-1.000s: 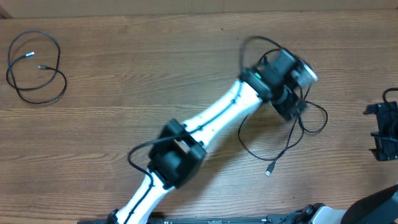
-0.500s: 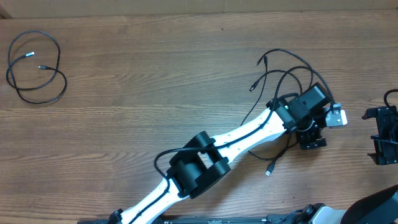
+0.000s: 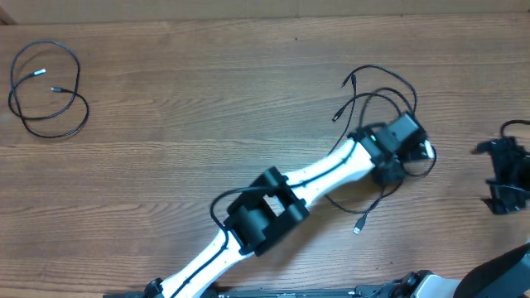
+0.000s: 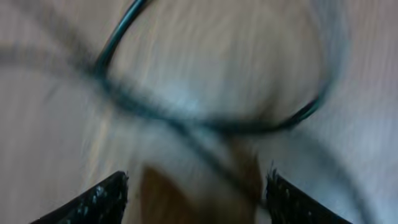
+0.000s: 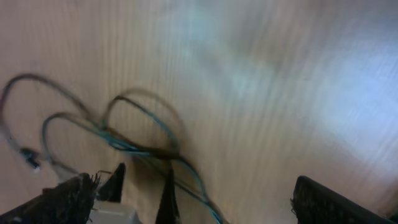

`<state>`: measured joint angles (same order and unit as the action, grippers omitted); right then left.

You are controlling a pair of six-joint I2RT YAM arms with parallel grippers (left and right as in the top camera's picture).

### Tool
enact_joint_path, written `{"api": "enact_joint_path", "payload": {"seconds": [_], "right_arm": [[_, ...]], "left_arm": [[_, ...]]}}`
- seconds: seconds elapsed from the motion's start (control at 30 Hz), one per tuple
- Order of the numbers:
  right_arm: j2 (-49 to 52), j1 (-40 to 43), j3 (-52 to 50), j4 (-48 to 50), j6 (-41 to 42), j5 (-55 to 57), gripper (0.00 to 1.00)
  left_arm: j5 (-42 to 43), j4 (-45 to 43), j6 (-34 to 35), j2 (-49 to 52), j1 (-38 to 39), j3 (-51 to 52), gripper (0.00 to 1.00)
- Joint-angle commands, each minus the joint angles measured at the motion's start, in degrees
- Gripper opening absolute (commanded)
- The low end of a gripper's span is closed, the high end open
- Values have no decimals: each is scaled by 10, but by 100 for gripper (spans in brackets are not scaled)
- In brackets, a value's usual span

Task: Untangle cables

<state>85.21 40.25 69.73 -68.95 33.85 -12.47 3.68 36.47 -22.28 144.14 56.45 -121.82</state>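
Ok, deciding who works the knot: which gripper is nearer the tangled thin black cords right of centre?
Left. The left gripper is over the tangled thin black cords; the right gripper is well apart, at the right edge of the wooden table.

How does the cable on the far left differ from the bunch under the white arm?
The left cable lies alone in a loose coil; the bunch has cords crossing one another. No arm is near the left cable; the left gripper hangs open over the bunch. Both are thin, black, with small plugs.
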Motion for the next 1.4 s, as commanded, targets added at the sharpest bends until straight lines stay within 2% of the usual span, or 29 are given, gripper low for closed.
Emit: {"api": "enact_joint_path", "payload": {"seconds": [0.0, 0.13, 0.27, 0.3, 0.33, 0.4, 0.53, 0.6, 0.7, 0.8, 0.93, 0.97, 1.03, 1.23, 1.37], "right_arm": [[-2, -36, -100, 103, -71, -122, 100], [-2, -57, -207, 249, -91, -211, 98], [-2, -83, -264, 341, -91, -219, 95], [-2, -93, -274, 363, -87, -219, 92], [0, -114, -285, 401, -77, -219, 85], [7, -138, -292, 435, -73, -217, 79], [40, -177, -293, 486, -62, -165, 73], [58, -188, -293, 504, -62, -167, 67], [78, -196, -293, 524, -63, -165, 65], [90, -196, -293, 532, -63, -145, 56], [91, -196, -293, 553, -63, -151, 29], [91, -196, -293, 554, -63, -156, 14], [91, -196, -291, 555, -63, -184, 4], [86, -198, -266, 560, -89, -337, 4], [63, -228, -239, 541, -89, -383, 4]], "left_arm": [[-38, 37, -4, -96, -60, -2, 78], [-37, 75, -4, -140, -104, -2, 82], [-36, 93, 12, -178, -146, -2, 82], [-35, 94, 22, -186, -155, -2, 82], [-24, 96, 32, -200, -172, -2, 83], [-1, 98, 32, -211, -186, -2, 83], [35, 102, 32, -221, -211, -2, 84], [37, 109, 32, -224, -223, -2, 84], [37, 131, 33, -224, -240, -2, 83], [38, 152, 43, -224, -261, -2, 82], [47, 162, 76, -224, -285, -2, 83], [61, 163, 75, -224, -291, -2, 84], [95, 163, 75, -224, -301, -2, 84], [218, 164, 75, -224, -334, -2, 88], [293, 165, 75, -224, -359, -2, 90]]}}
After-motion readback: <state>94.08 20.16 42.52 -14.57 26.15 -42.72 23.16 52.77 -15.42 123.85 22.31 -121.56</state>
